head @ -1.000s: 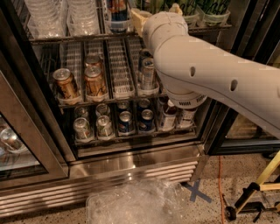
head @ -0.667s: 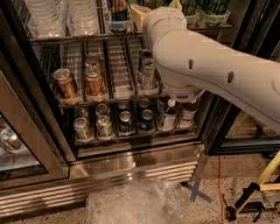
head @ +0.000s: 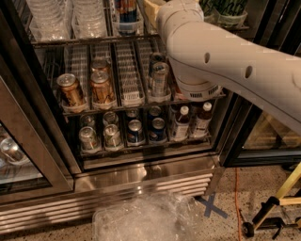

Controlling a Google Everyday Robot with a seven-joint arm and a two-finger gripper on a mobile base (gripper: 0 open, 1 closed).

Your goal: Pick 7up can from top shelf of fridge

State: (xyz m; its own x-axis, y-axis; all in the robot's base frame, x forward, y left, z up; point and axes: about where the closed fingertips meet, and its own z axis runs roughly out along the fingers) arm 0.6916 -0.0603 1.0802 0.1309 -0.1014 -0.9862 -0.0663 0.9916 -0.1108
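Two green 7up cans [head: 229,6] with pale streaks stand in whitish cups at the right end of the top shelf [head: 70,41], cut off by the top edge of the camera view. My white arm [head: 221,56] reaches up from the right, across the open fridge [head: 141,174]. My gripper [head: 151,6] shows only as a tan piece at the top edge, just left of the green cans and right of a blue-and-red can [head: 126,9]. The arm hides the shelf space between them.
Clear plastic cups [head: 47,19] fill the top shelf's left. The middle rack holds copper cans [head: 70,89] and silver cans [head: 159,77]. The bottom rack holds several cans and two bottles [head: 202,120]. The glass door [head: 19,155] stands open at the right. Crumpled plastic [head: 150,221] lies on the floor.
My arm has risen and pushed further toward the top shelf, uncovering the two bottles on the bottom rack. Nothing in the fridge has moved.
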